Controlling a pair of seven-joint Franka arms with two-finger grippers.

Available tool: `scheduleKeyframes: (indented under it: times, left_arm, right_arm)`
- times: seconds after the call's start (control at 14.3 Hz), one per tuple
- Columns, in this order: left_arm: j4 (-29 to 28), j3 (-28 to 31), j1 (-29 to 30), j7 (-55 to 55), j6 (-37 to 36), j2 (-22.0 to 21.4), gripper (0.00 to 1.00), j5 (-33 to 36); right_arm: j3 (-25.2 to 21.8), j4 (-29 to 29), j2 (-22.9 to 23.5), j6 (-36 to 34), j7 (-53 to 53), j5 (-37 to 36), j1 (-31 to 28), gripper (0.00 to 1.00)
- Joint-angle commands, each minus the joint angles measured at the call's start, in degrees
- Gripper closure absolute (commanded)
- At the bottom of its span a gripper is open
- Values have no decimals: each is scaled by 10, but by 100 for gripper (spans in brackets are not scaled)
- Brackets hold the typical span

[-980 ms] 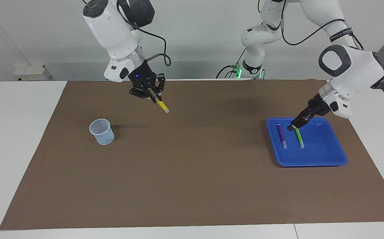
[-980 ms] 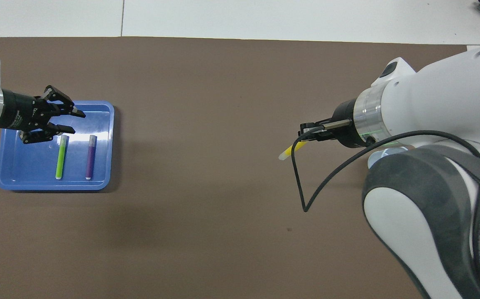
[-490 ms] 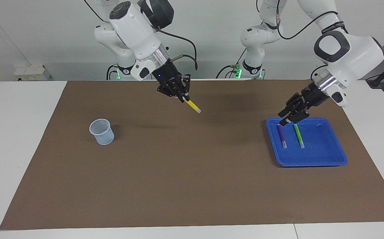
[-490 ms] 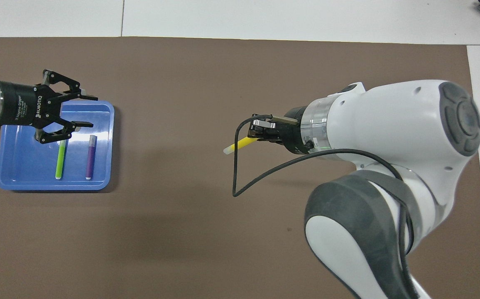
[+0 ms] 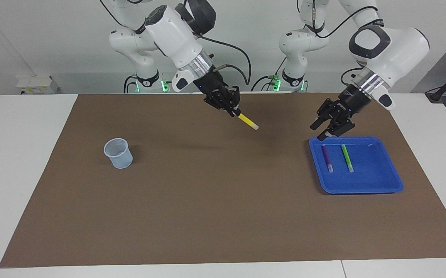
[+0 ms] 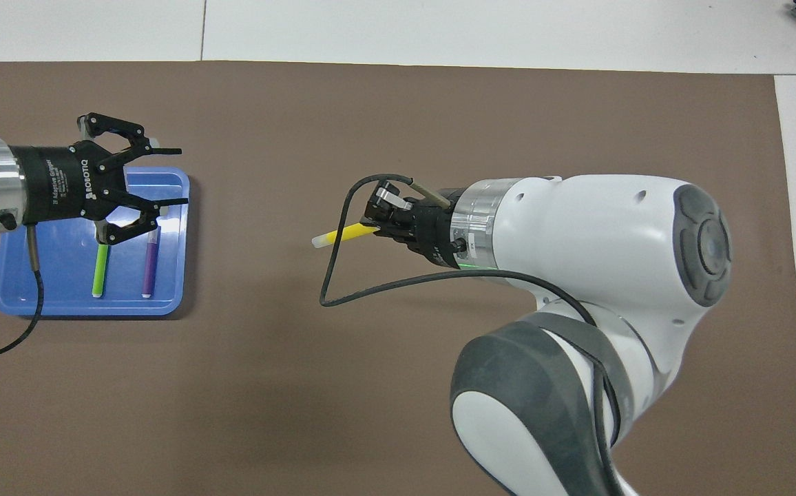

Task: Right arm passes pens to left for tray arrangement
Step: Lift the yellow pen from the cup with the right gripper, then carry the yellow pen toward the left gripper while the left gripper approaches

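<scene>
Since a second ago the right end effector point(image 5: 235, 112) has carried the yellow pen point(image 5: 248, 122) from near the cup point(image 5: 118, 153) toward mid-tabletop. In the facing view it is clamped on the pen; the left end effector point(image 5: 324, 131), fingers apart, hangs above the tray point(image 5: 385, 185) rim. Overhead, the green pen point(image 6: 101, 269) and purple pen point(image 6: 151, 265) lie parallel inside. The handover will go best with the left grasping the free whitish tip squarely.

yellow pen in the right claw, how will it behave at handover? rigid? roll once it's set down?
Probably rigid: the yellow pen juts straight out of the right claw, held at one end, with no visible sag. Likely light, being short and slim. It may roll if dropped, given its round barrel, though the purple pen and green pen lie still in the blue tray.
</scene>
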Motion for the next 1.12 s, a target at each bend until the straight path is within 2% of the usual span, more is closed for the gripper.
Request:
scheduleKeyframes:
  times: [0.0,0.14,0.42,0.7,1.05]
  left_arm:
    - [-33,6,-26,-72,30,-32,36,-13]
    - [-40,6,-48,-101,34,-40,32,-13]
    - [-55,7,-94,-99,39,-51,33,-13]
    - [-71,7,-122,-92,54,-56,35,-13]
    - [-134,6,-166,-83,132,-81,36,-13]
  right_arm:
    - [0,-9,6,40,34,17,17,100]
    - [0,-9,18,68,49,16,35,100]
    - [0,-9,45,128,73,16,65,100]
    - [0,-9,47,132,79,16,69,100]
    - [0,-9,48,131,79,16,69,100]
